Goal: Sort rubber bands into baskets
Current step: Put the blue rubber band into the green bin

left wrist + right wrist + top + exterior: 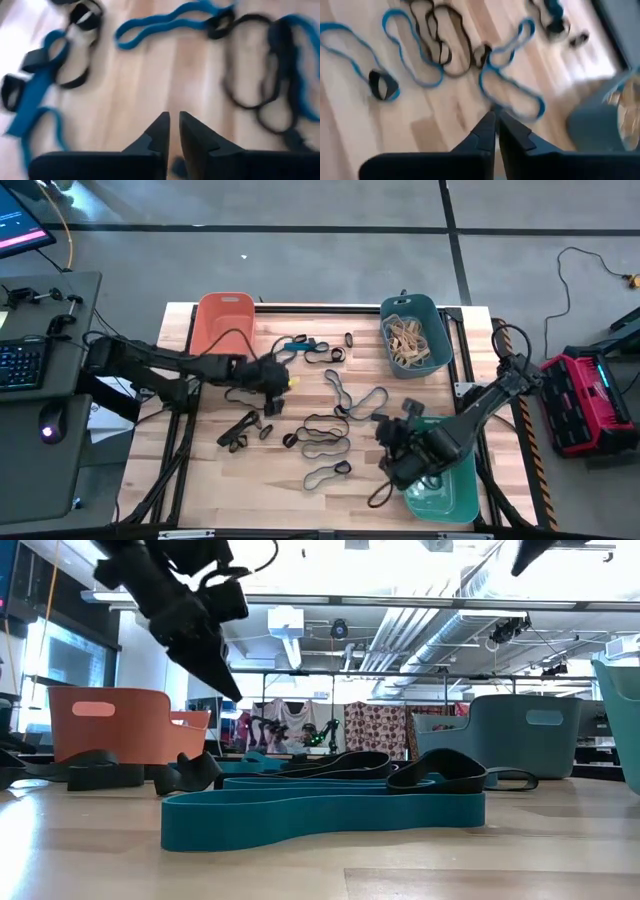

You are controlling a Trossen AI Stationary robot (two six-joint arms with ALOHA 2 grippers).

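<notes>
Wooden table [200, 470] is littered with blue and black rubber bands [325, 435] between the baskets [222, 320], and both the left gripper [283, 380] and right gripper [392, 442] hover empty with jaws together, so they're probably between picks and need to open up first.

Wooden table [210, 480]: rubber bands [325, 435], baskets [222, 320]

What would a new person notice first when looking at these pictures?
First, the scatter of blue and black rubber bands across the middle of the wooden table. Next, the three baskets: the orange basket at the far left, the dark teal basket at the far right holding tan bands, and the green basket at the near right. Both arms hang over the bands, the left tool and right tool shut and empty.
</notes>
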